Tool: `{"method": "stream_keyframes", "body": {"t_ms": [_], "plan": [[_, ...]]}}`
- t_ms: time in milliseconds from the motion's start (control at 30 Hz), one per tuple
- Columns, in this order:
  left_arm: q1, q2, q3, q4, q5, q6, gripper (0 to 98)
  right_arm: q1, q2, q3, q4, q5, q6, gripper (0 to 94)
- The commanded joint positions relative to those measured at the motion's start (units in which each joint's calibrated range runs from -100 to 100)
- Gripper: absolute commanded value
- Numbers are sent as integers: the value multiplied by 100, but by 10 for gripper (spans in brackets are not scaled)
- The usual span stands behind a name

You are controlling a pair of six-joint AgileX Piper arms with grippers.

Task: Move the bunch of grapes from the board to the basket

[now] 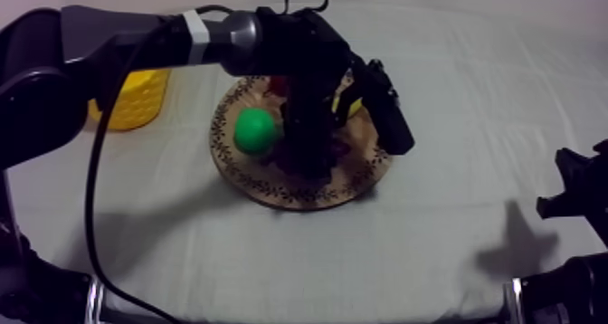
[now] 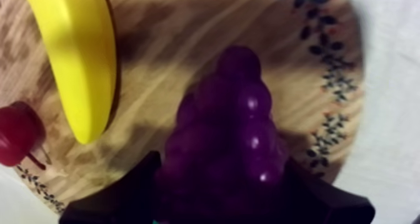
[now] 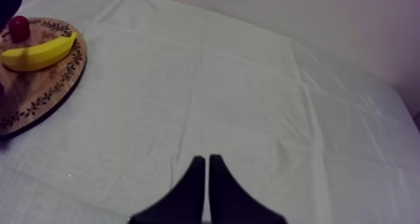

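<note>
The purple bunch of grapes lies on the round wooden board, and my left gripper is shut on its wide end, one black finger against each side. From above, my left arm reaches in from the upper left and its gripper points down onto the board. The yellow basket stands left of the board. My right gripper rests shut over bare cloth at the table's right side.
On the board a banana lies beside the grapes, with a small red fruit near the rim. A green ball sits on the board's left part. The board with its banana lies far from my right gripper.
</note>
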State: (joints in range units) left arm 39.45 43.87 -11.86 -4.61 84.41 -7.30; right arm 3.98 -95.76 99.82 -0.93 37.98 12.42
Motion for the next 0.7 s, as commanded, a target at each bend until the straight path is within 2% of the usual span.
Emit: {"method": "stream_keyframes", "body": {"t_ms": [0, 667], "plan": [[37, -200, 3, -1, 43, 6, 482, 1, 0, -4, -2, 0, 1, 3], [360, -2266, -213, -4, 1111, 317, 474, 1, 0, -4, -2, 0, 1, 3]]}}
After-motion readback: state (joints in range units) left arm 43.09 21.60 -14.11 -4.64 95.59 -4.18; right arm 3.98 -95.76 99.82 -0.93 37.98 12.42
